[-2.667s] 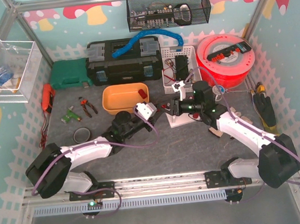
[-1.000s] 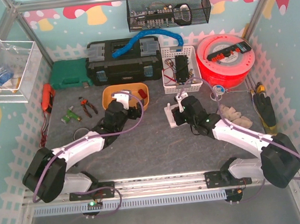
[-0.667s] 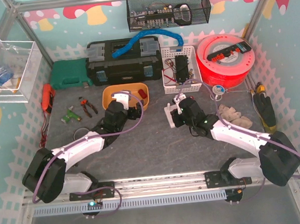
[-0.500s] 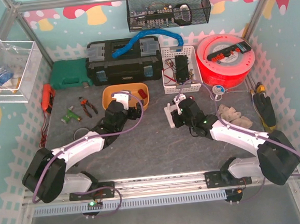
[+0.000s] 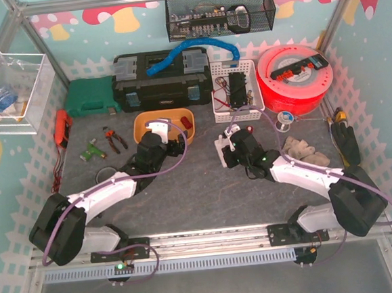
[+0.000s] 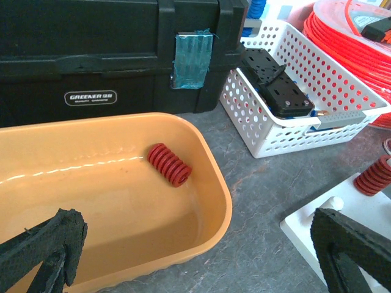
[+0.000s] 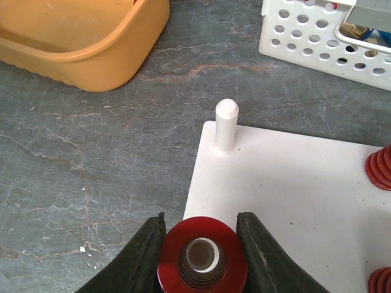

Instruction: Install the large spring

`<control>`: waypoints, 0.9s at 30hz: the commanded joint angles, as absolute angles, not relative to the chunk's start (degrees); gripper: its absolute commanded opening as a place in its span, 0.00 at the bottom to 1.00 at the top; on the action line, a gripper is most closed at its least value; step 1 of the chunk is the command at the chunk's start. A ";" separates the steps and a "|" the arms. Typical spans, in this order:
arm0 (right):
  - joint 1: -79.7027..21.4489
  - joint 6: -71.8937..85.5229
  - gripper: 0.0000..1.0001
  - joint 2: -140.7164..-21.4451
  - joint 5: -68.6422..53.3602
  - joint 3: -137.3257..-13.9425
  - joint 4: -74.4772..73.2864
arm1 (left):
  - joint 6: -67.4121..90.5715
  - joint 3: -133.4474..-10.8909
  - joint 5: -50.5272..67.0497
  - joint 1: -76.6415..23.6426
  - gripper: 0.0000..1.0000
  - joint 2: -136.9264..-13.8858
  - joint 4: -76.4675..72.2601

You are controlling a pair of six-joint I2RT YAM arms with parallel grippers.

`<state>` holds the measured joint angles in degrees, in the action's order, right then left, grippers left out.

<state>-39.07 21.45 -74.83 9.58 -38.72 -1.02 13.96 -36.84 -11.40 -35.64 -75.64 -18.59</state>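
On the white plate [image 7: 293,183] corner, my right claw [image 7: 202,247] pinches the large spring [image 7: 202,271], seemingly over a peg [image 7: 199,255] (seating step). Next: release, lift straight up; left claw [image 6: 195,250] wide open, empty, over orange bin [image 6: 220,189].

A black toolbox [image 5: 162,81] stands at the back of the grey surface [image 5: 200,194], with a blue corrugated hose [image 5: 195,46] lying across its lid. Just left of it sits a green case [image 5: 90,98]; to its right, a white perforated basket [image 5: 217,90] holds a black device [image 5: 237,89]. Beside the basket lies a red filament spool [image 5: 296,77]. Red-handled pliers [image 5: 114,139] and a dark ring [image 5: 106,174] lie on the left side, pale gloves [image 5: 305,150] on the right. A wire basket [image 5: 219,12] hangs on the back wall, and a clear box [image 5: 11,86] on the left wall.
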 commanded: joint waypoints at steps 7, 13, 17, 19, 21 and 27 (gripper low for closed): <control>-39.38 21.82 0.16 -77.39 10.15 -37.49 3.43 | 14.46 -37.55 -12.22 -35.34 0.99 -75.46 -17.78; -39.38 22.17 0.32 -79.74 7.81 -38.03 4.35 | 13.74 -37.53 -12.38 -35.35 0.99 -75.25 -17.67; -39.38 22.88 0.48 -79.58 8.20 -38.65 3.46 | 12.98 -37.43 -12.78 -35.34 0.99 -74.70 -17.48; -39.37 23.17 0.53 -79.06 8.39 -39.43 2.38 | 12.63 -37.35 -13.27 -35.35 0.99 -74.36 -17.28; -39.37 23.36 0.57 -78.11 8.54 -40.15 1.28 | 12.42 -37.27 -14.01 -35.34 0.99 -74.01 -17.17; -39.37 23.26 0.71 -71.81 10.24 -42.54 -2.00 | 13.88 -37.56 -16.94 -35.23 0.99 -73.38 -16.52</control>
